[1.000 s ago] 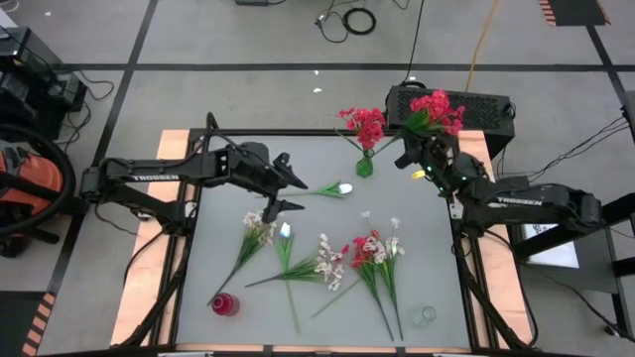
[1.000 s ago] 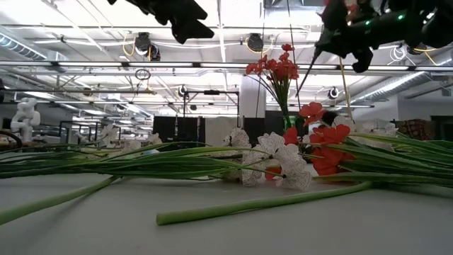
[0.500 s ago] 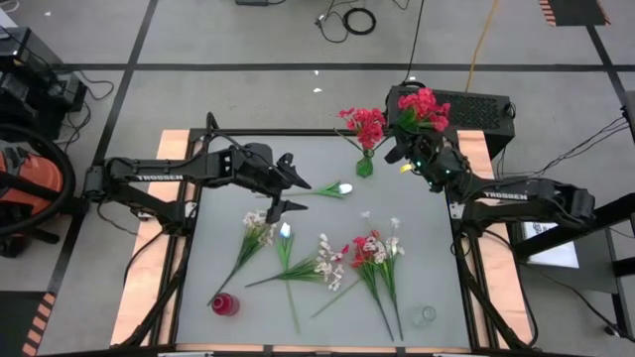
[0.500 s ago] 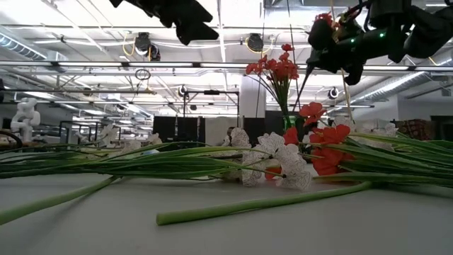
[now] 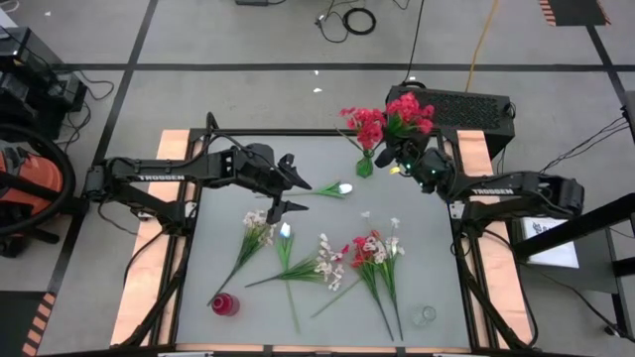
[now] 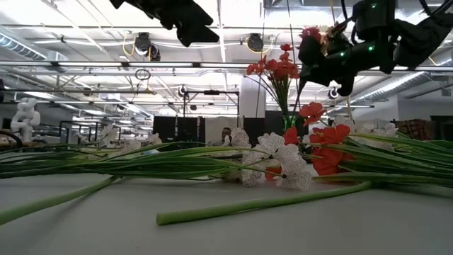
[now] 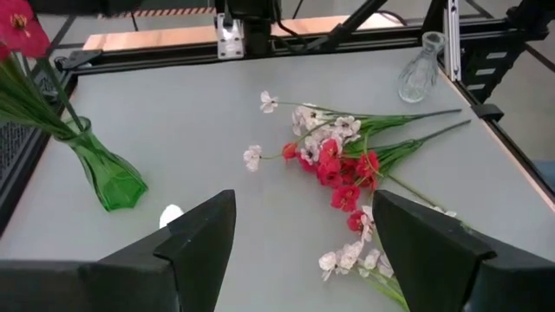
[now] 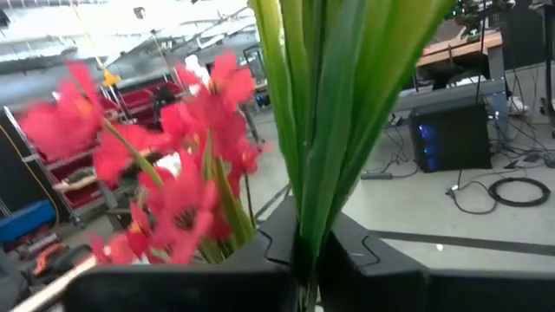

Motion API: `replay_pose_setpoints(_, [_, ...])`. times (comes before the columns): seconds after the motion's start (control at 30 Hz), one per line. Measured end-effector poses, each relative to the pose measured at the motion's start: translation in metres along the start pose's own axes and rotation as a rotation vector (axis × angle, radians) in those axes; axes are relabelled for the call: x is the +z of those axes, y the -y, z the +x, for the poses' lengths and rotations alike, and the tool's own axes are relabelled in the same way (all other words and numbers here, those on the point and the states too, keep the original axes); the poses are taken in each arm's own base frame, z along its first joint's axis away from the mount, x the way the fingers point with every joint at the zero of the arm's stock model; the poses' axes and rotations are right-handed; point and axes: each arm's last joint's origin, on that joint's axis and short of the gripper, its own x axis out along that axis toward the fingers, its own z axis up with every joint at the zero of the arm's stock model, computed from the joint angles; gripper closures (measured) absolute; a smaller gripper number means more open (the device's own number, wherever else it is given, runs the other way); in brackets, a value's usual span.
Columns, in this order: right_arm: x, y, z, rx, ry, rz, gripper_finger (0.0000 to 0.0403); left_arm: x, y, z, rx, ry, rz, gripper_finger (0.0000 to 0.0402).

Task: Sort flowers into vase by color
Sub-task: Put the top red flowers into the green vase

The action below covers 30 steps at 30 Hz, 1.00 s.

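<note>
1. While both arms hang over it, the grey table (image 5: 417,268) carries most of the flowers, lying loose across its middle and near side.
2. At the table's left side, the left gripper (image 5: 288,193) hovers above the surface with its jaws wide apart and nothing between them; its wrist view looks down past both dark fingers (image 7: 199,238) at the loose flowers and the green vase.
3. At the far right, the right gripper (image 5: 409,164) is raised beside the green vase, its jaws pinched on the green stems of a red flower bunch (image 5: 407,111); the wrist view shows those stems (image 8: 325,113) squeezed between its fingers, though how tight the pinch is cannot be told.
4. That held bunch has its blossoms just beside the red flowers (image 5: 363,125) already standing in the vase; whether its stems have entered the vase neck cannot be told.
5. Near the table's middle lies the loose pile (image 5: 372,253): red blossoms mixed with pale pink-white sprays on long green stems, seen close up in the low view (image 6: 283,159).
6. Left of that pile lies another pale spray (image 5: 256,230), stem pointing toward the near left.
7. A white bud (image 5: 343,188) lies on the table between the left gripper and the green vase (image 5: 364,166).
8. A small red vase (image 5: 224,304) stands at the near left.
9. A small clear vase (image 5: 425,316) stands at the near right, also visible in the left wrist view (image 7: 418,57).
</note>
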Motion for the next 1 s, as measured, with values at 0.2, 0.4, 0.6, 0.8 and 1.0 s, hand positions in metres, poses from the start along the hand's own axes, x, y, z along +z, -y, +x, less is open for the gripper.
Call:
replay_pose_setpoints(0.2, [-0.009,0.0,0.004,-0.006,-0.024,-0.016,0.0338,0.001,0.0,0.0,0.002,0.009,0.003,0.0126])
replay_pose_setpoints(0.4, [-0.016,-0.001,0.006,0.058,-0.088,-0.05,0.0287,0.001,0.0,0.0,0.002,0.01,0.004,0.0126])
replay_pose_setpoints(0.6, [-0.016,0.004,-0.002,0.046,-0.187,-0.07,0.0206,-0.004,0.0,0.002,-0.001,-0.003,-0.005,0.0126])
replay_pose_setpoints(0.8, [-0.003,0.005,-0.018,0.134,-0.269,-0.035,0.0108,-0.011,0.001,0.004,-0.005,-0.025,-0.012,0.0126])
replay_pose_setpoints(1.0, [0.018,0.011,-0.047,0.202,-0.351,0.035,0.0067,-0.012,0.001,0.004,-0.009,-0.026,-0.015,0.0126])
